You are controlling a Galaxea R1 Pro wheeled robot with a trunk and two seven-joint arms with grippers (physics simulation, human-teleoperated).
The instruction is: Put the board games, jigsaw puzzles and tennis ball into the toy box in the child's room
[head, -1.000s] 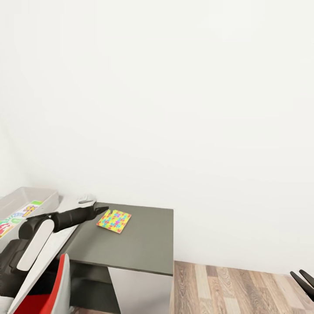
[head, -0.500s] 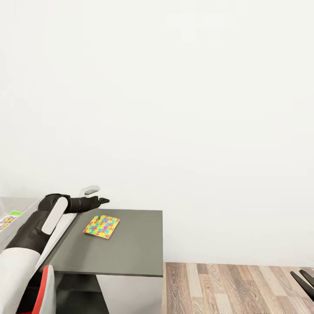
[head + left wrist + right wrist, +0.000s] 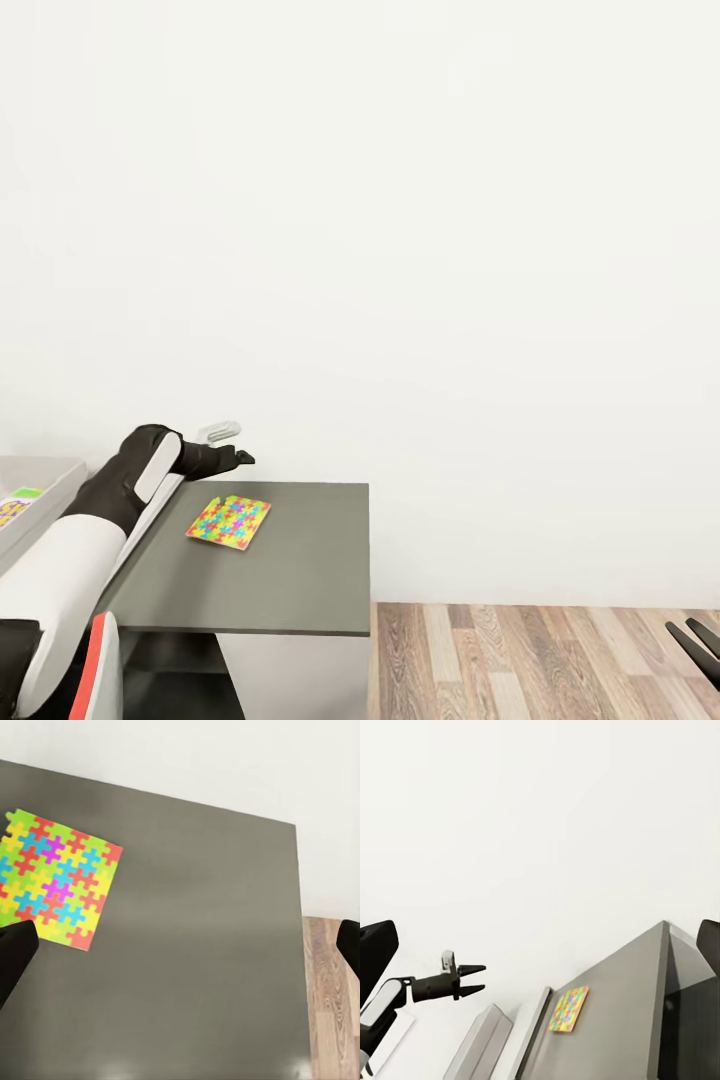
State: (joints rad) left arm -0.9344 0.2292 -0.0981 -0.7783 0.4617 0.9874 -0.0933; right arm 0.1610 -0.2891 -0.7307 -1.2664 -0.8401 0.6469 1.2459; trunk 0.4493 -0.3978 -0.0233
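- Head view: the left gripper (image 3: 243, 458) is hovering past the puzzle (image 3: 228, 521), which is lying flat on the dark table (image 3: 300, 570).
- Left wrist view: fingers (image 3: 15, 952) are spread wide; it should be lowering squarely over a puzzle edge.
- Right wrist view: the right gripper's fingers (image 3: 376, 949) are parted, empty.

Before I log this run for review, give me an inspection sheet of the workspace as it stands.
Surface: dark grey desk top, mostly bare.
Job's things: one jigsaw puzzle lying flat near the top's back left corner; toy box at the left edge, printed box inside.
Clutter: nothing seen.
Grippers: left gripper open, raised above the desk, empty; right gripper open, raised off to the right of the desk.
Cables: nothing seen.
Surroundings: white wall, wood-plank floor.
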